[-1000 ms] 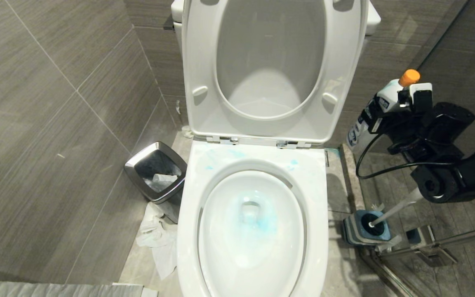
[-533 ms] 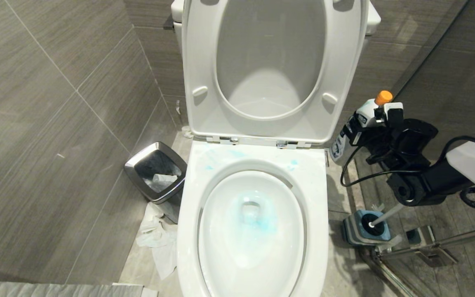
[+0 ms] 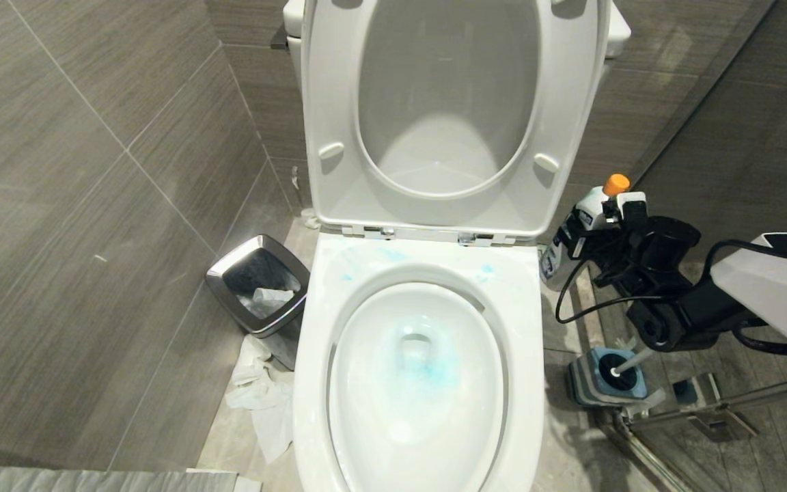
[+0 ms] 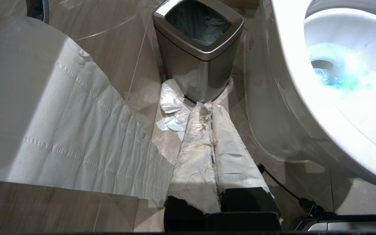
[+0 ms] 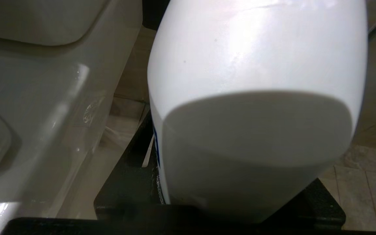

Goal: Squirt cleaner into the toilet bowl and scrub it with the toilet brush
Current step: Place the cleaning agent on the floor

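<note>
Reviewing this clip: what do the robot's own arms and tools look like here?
Right arm: white shell over black joint housings, with a loose black cable looping below the wrist; the right tool is black with a small white block. Left tool: black base, two long fingers wrapped in white, crinkled, grubby covering.

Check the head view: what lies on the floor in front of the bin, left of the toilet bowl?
Crumpled white paper lies on the floor tiles in front of the bin, left of the toilet bowl; the left wrist view shows it too.
</note>
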